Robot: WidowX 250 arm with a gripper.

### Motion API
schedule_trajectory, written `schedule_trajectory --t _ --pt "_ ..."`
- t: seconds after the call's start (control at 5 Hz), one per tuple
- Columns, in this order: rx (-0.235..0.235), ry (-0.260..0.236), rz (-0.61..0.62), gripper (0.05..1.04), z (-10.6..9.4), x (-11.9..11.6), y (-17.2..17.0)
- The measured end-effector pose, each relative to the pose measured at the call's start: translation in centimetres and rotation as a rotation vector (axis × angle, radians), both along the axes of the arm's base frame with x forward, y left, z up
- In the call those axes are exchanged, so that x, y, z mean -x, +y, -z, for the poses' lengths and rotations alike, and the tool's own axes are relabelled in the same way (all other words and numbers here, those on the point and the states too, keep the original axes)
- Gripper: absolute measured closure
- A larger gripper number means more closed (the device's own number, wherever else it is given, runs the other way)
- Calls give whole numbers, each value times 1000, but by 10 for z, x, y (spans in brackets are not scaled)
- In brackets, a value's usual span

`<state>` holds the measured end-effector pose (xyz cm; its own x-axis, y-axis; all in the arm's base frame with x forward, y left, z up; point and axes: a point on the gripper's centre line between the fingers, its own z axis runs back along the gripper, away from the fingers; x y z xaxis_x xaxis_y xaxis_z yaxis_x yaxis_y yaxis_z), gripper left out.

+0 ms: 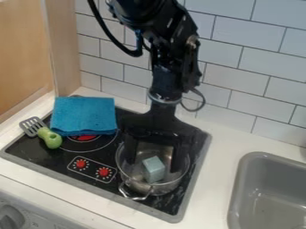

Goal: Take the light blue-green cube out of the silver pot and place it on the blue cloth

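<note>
Gripper (153, 163): down at the metal pot (126, 172), fingers apart | pale blue block (154, 169): inside the pot, tilted | blue cloth (83, 115) and green-handled spatula (50, 137): on the stove (125, 190), left of the pot

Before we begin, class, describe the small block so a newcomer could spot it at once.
On the black stovetop, find the shiny metal pot by the gripper. Inside sits a pale blue-green block, much smaller and paler than the bright blue folded cloth.
</note>
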<state>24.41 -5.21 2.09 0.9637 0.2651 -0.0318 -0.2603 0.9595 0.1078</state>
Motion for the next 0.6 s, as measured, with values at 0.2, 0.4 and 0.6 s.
schedule_trajectory --t 0.2,0.4,0.6 --pt "2 18 11 85 8 1 -1" --pt "-3 34 13 85 12 2 0" --pt "-15 42 4 147 15 3 1"
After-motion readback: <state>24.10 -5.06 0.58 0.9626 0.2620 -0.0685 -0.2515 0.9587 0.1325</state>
